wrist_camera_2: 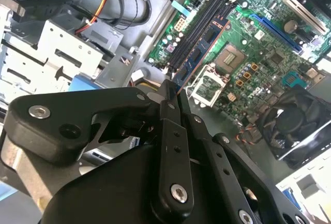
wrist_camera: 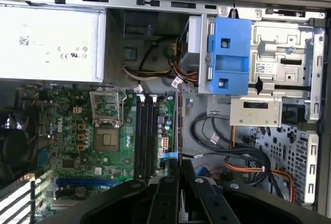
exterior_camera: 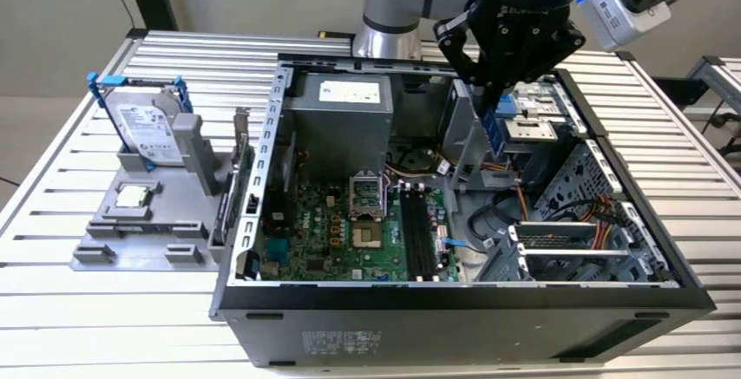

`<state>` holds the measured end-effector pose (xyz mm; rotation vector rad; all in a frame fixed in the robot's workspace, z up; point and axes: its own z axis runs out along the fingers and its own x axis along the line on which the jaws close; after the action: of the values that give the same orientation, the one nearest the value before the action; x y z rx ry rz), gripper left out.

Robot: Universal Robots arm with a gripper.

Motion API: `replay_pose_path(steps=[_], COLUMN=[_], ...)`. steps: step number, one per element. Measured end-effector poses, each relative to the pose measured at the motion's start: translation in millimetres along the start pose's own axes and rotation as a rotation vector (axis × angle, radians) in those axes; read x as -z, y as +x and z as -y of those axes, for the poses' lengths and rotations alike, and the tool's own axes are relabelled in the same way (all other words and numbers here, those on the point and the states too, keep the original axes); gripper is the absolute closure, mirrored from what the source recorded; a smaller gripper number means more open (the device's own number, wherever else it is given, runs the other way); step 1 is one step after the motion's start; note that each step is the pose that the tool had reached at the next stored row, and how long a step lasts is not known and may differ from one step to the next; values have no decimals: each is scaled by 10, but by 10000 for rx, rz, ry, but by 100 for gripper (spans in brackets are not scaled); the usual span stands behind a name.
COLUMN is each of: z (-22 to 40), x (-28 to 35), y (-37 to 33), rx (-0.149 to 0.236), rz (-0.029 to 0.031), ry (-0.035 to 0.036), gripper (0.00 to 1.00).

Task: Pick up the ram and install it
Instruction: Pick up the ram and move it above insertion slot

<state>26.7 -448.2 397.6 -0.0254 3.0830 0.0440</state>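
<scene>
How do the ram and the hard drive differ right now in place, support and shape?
The ram is gripped in the claw over the open computer case; the hard drive stands in a grey holder on the table, outside the case. The ram is a thin, narrow stick; the hard drive is a broad silver slab in a blue frame. Neither is installed in the case.

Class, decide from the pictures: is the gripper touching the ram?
Touching. The second wrist view shows it plainly: the gripper is shut on one end of the ram, and the rest of the stick juts out over the motherboard.
</scene>
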Motion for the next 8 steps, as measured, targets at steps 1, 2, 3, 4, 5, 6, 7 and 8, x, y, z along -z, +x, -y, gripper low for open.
replay_pose_path(steps=[1, 2, 3, 4, 5, 6, 7, 8], z=[0, 1, 1, 2, 2, 2, 3, 3], x=[-10, -22, -35, -51, -68, -86, -102, -117], y=[1, 1, 2, 3, 4, 5, 6, 7], rx=[0, 0, 1, 1, 1, 1, 1, 0], rz=[0, 0, 0, 0, -1, 0, -4, -9], ry=[3, 6, 8, 11, 13, 14, 19, 23], gripper=[100, 100, 100, 100, 100, 100, 100, 100])
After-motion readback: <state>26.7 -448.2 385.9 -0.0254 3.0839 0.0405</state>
